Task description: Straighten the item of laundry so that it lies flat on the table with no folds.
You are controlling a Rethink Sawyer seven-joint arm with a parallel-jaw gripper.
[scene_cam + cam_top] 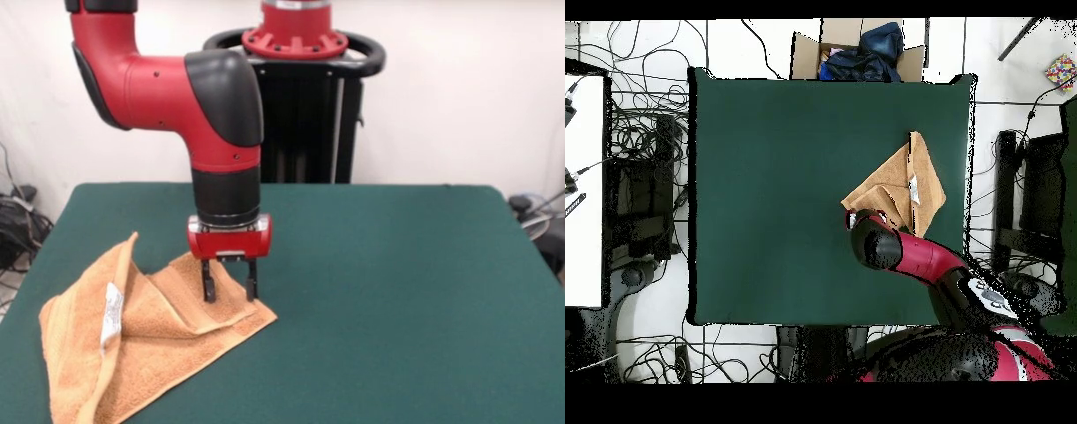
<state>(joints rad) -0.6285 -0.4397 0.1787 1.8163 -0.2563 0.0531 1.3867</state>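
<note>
One towel [141, 344] lies rumpled at the bench's [397, 283] front-left corner in the front view, with a ridge running up through its middle and a white label [111, 314] on that fold. The pincer [229, 290] hangs over the towel's right corner, its fingers spread and their tips at or just above the cloth, nothing pinched. My guess is that the step in hand is taking hold of this corner; the next move calls for closing on it and pulling it outward to flatten the ridge. From overhead, the towel [890, 190] sits near the bench's [765, 180] right edge, the arm [910, 255] covering the pincer. A cardboard box [855, 52] of dark cloth stands beyond the top edge, cables all round; nothing blocks the bench itself.
</note>
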